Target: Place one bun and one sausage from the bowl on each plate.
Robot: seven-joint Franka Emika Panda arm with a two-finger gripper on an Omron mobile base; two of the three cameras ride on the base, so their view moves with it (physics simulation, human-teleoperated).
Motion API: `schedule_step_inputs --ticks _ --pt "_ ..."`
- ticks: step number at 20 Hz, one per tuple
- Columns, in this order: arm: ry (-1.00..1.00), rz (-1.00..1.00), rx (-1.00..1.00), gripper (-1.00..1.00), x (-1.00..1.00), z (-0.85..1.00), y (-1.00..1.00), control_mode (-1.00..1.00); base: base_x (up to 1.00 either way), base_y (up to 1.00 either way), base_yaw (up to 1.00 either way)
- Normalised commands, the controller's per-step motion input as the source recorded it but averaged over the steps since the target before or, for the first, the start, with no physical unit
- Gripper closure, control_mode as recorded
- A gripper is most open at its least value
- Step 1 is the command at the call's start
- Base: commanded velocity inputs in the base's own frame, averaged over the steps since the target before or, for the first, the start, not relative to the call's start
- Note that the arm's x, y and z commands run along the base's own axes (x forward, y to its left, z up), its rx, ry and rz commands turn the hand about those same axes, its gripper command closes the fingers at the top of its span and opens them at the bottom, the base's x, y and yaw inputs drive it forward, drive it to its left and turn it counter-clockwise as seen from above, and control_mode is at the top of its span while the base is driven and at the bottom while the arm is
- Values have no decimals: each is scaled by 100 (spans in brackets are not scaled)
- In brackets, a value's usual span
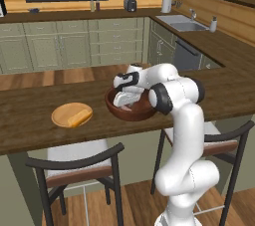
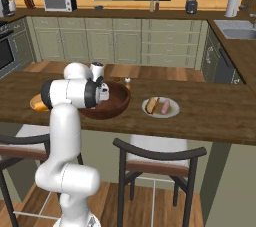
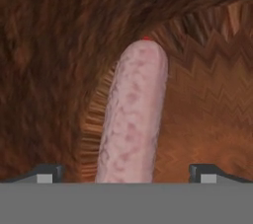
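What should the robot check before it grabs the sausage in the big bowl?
1. Sausage lies between the end effector fingertips: ok.
2. Fingers spread wider than the sausage: ok.
3. End effector is inside the bowl: ok.
4. Fingers low enough to close around the sausage: cannot tell.
5. Wooden plate has a bun and room for a sausage: ok.
6. Grey plate already has its bun and sausage: ok.
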Motion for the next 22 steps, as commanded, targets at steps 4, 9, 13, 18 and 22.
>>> schedule_step_inputs --ticks 4,9,13,18,22 --pt "0 0 0 -100 0 0 0 -100 0 0 0" --pt "0 0 0 -100 0 0 0 -100 0 0 0" --pt "0 0 0 -100 0 0 0 -100 0 0 0" --pt "0 0 1 -100 0 -17 0 -100 0 0 0" --pt "0 0 6 -100 5 -29 0 -100 0 0 0"
